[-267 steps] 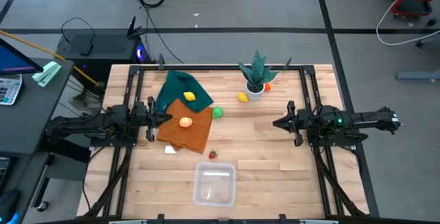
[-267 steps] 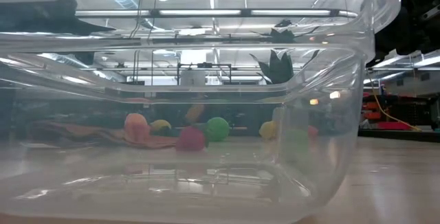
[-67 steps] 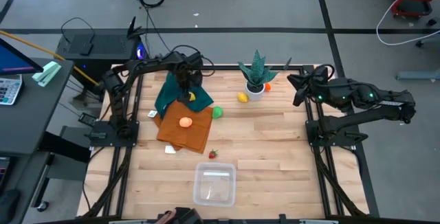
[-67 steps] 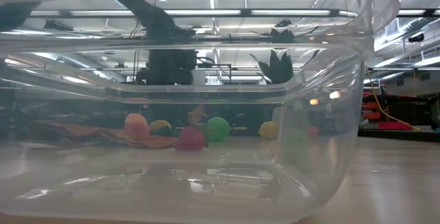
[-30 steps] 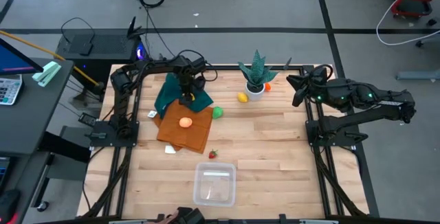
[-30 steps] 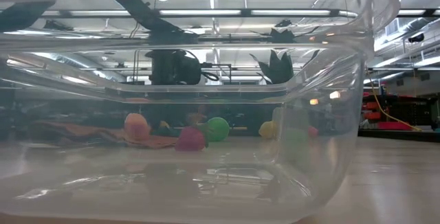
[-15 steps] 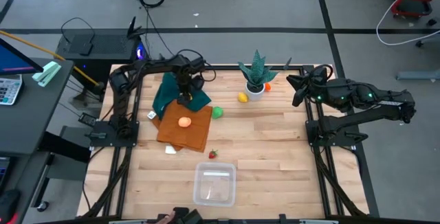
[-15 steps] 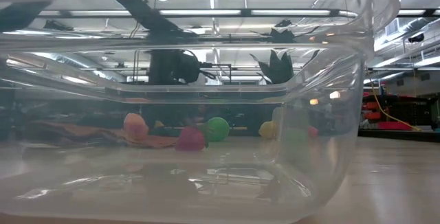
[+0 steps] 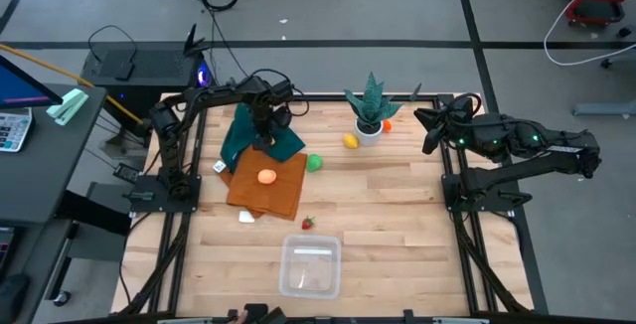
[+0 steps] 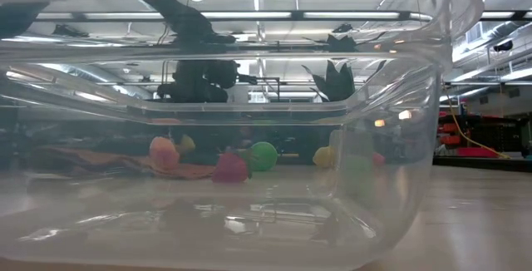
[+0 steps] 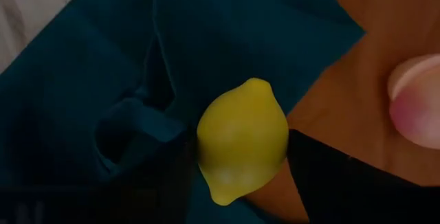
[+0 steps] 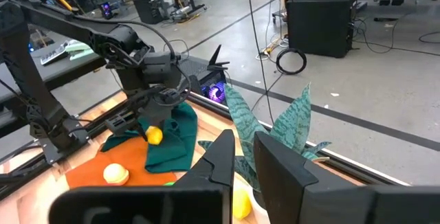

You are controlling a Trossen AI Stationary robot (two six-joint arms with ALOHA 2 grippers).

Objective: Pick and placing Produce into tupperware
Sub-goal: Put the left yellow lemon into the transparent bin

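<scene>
My left gripper point(image 9: 263, 137) hangs over the teal cloth point(image 9: 250, 130) at the far left, pointing down and shut on a yellow lemon point(image 11: 242, 138). The low view shows the lemon point(image 10: 186, 144) under the gripper. An orange-pink fruit point(image 9: 266, 176) lies on the orange cloth point(image 9: 270, 190). A green fruit point(image 9: 315, 162), a yellow one point(image 9: 351, 141) and a red one point(image 9: 308, 223) rest on the wood. The clear tupperware point(image 9: 309, 266) stands near the front edge. My right gripper point(image 9: 427, 130) waits shut, raised at the far right. My left gripper pinches the lemon's two rounded sides point(image 11: 206, 148) between its two fingers point(image 11: 323, 176), across its middle. The fingers come from above, pointing down. The lemon is lifted clear of the teal cloth, with its pointed ends free.
A spiky green plant in a white pot point(image 9: 370, 110) stands at the far middle, with a small orange fruit point(image 9: 387, 125) to the right of it. A small white piece point(image 9: 245, 217) lies left of the red fruit. Bare wood lies between the cloths and the tupperware.
My left gripper has risen a little over the teal cloth and carried the lemon up with it. The lemon now hangs clear of the cloth, where before it sat lower among the folds.
</scene>
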